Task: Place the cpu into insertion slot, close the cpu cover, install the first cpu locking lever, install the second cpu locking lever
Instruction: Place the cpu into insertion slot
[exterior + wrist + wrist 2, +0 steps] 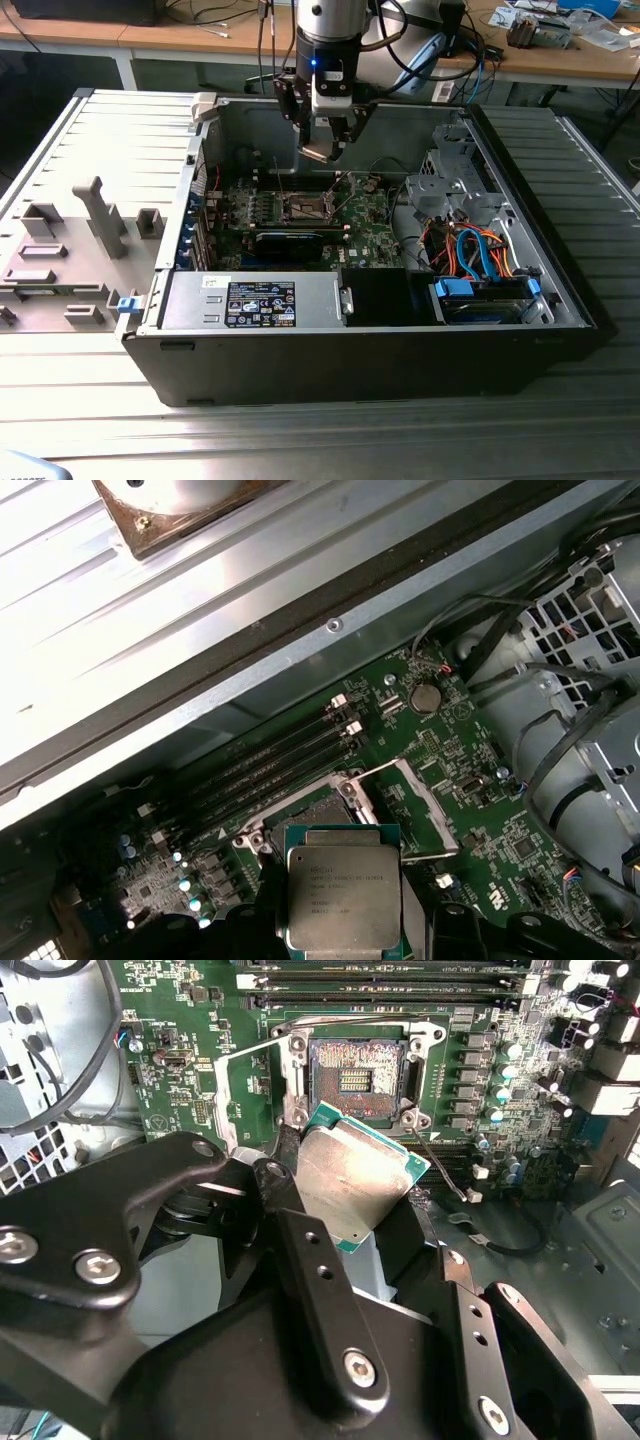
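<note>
Claw (322, 150) clenched on the cpu (355, 1175) above the insertion slot (357, 1080), computer case (350, 350) on ribbed metal table (300, 440), desk (190, 38) behind

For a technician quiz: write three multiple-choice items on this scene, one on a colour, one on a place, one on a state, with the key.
1. What colour is the circuit board around the insertion slot? A. green; B. red; C. black.
2. Where is the cpu? A. seated in the insertion slot; B. held between the fingers of the gripper, above the circuit board; C. outside the computer case.
3. How does the cpu cover stand? A. shut over the slot; B. taken off; C. swung open beside the slot.
Key: 1 A, green shows all round the slot; 2 B, the fingers clamp its edges; 3 C, the slot's dark centre lies bare.
</note>
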You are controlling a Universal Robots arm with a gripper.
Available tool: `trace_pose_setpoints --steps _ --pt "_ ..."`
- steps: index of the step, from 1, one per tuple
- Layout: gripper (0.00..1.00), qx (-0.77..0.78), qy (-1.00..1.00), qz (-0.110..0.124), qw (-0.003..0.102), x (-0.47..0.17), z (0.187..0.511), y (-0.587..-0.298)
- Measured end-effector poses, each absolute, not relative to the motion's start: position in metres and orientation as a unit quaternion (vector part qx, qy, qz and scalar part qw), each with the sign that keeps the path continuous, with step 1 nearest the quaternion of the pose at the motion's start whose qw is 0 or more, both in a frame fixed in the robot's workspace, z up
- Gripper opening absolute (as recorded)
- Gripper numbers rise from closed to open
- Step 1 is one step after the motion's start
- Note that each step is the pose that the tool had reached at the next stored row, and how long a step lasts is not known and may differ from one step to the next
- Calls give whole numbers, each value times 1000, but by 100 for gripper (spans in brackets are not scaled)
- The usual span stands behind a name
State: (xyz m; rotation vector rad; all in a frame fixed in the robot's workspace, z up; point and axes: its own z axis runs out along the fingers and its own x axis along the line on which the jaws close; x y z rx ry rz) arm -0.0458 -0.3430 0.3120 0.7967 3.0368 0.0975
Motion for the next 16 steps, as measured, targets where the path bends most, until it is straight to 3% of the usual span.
trace_pose_setpoints --steps 16 --pt "55 264 964 31 1 -46 312 -343"
